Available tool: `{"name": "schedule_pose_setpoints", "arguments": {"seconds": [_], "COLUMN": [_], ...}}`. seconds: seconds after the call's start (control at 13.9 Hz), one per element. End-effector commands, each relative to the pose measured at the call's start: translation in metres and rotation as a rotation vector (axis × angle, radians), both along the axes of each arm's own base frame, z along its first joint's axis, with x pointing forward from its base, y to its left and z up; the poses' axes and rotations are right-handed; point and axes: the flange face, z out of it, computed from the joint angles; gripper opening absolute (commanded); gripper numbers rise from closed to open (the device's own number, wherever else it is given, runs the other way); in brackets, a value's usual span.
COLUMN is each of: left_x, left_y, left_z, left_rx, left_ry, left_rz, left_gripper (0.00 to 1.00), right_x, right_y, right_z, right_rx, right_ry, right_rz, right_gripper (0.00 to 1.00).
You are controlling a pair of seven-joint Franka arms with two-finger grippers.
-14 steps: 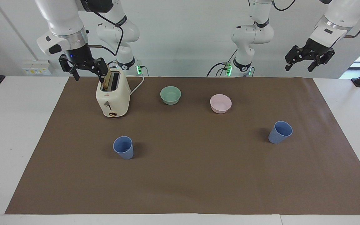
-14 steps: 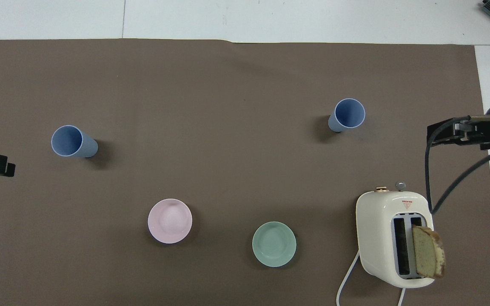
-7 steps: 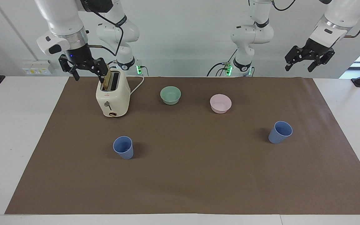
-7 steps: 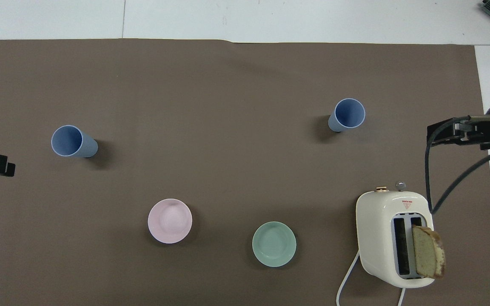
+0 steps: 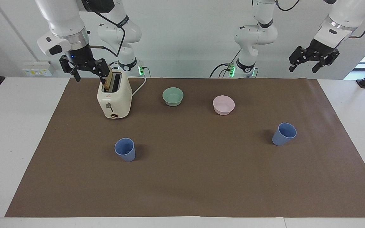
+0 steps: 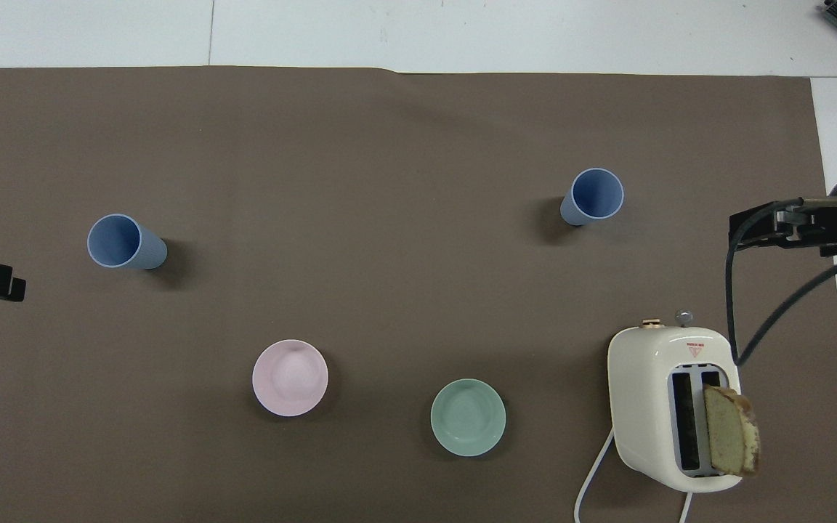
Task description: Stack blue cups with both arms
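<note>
Two blue cups stand upright and apart on the brown mat [image 5: 195, 177]. One blue cup [image 5: 125, 149] is toward the right arm's end; it also shows in the overhead view [image 6: 593, 195]. The other blue cup [image 5: 284, 134] is toward the left arm's end and shows in the overhead view too [image 6: 126, 242]. My right gripper [image 5: 89, 74] is open and empty, up in the air beside the toaster's top. My left gripper [image 5: 303, 67] is open and empty, raised over the mat's corner at its own end. Only their edges show in the overhead view.
A cream toaster [image 5: 114, 98] with a bread slice [image 6: 731, 439] in one slot stands near the right arm. A mint-green bowl [image 5: 172, 96] and a pink bowl [image 5: 223, 104] sit nearer to the robots than the cups.
Neither gripper has moved. The cups, bowls and toaster have not moved.
</note>
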Motion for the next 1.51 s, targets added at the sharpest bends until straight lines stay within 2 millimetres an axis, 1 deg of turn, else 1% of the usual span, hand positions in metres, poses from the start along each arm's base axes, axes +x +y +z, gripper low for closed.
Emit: {"name": "schedule_pose_setpoints", "arguments": {"seconds": [0.0, 0.14, 0.22, 0.36, 0.43, 0.5, 0.65, 0.79, 0.87, 0.94, 1.01, 1.08, 1.3, 1.37, 1.44], "left_x": [0.008, 0.027, 0.039, 0.065, 0.078, 0.088, 0.106, 0.108, 0.103, 0.097, 0.091, 0.086, 0.070, 0.070, 0.071], "left_y": [0.006, 0.019, 0.031, 0.046, 0.062, 0.074, 0.087, 0.095, 0.097, 0.097, 0.092, 0.086, 0.078, 0.073, 0.071], "left_z": [-0.017, -0.042, -0.060, -0.093, -0.112, -0.131, -0.174, -0.209, -0.227, -0.240, -0.250, -0.259, -0.267, -0.270, -0.277], "left_rx": [0.010, 0.010, 0.013, 0.017, 0.019, 0.022, 0.019, -0.009, -0.016, -0.025, -0.037, -0.049, -0.055, -0.055, -0.054], "left_ry": [-0.040, -0.099, -0.096, -0.100, -0.106, -0.097, -0.084, -0.066, -0.068, -0.071, -0.055, -0.038, -0.019, -0.031, -0.030], "left_rz": [0.012, 0.051, 0.074, 0.104, 0.139, 0.172, 0.224, 0.300, 0.312, 0.323, 0.326, 0.328, 0.338, 0.331, 0.330], "left_gripper": [1.00, 1.00, 1.00, 1.00, 1.00, 1.00, 1.00, 1.00, 1.00, 1.00, 1.00, 1.00, 1.00, 1.00, 1.00], "right_x": [-0.005, -0.005, -0.005, -0.005, -0.005, -0.005, -0.005, -0.005, -0.005, -0.005, -0.005, -0.005, -0.005, -0.005, -0.005], "right_y": [-0.003, -0.003, -0.003, -0.003, -0.003, -0.003, -0.002, -0.003, -0.002, -0.003, -0.003, -0.003, -0.002, -0.003, -0.003], "right_z": [0.000, 0.000, 0.000, 0.000, 0.000, 0.000, 0.000, 0.001, 0.000, 0.000, 0.000, 0.000, 0.000, 0.000, 0.000], "right_rx": [0.022, 0.022, 0.022, 0.023, 0.023, 0.023, 0.023, 0.022, 0.023, 0.023, 0.023, 0.022, 0.022, 0.022, 0.023], "right_ry": [-0.005, -0.005, -0.005, -0.005, -0.005, -0.005, -0.005, -0.007, -0.005, -0.005, -0.005, -0.005, -0.005, -0.005, -0.005], "right_rz": [0.009, 0.009, 0.009, 0.009, 0.009, 0.009, 0.011, 0.009, 0.011, 0.009, 0.009, 0.009, 0.009, 0.009, 0.009], "right_gripper": [1.00, 1.00, 1.00, 1.00, 1.00, 1.00, 1.00, 1.00, 1.00, 1.00, 1.00, 1.00, 1.00, 1.00, 1.00]}}
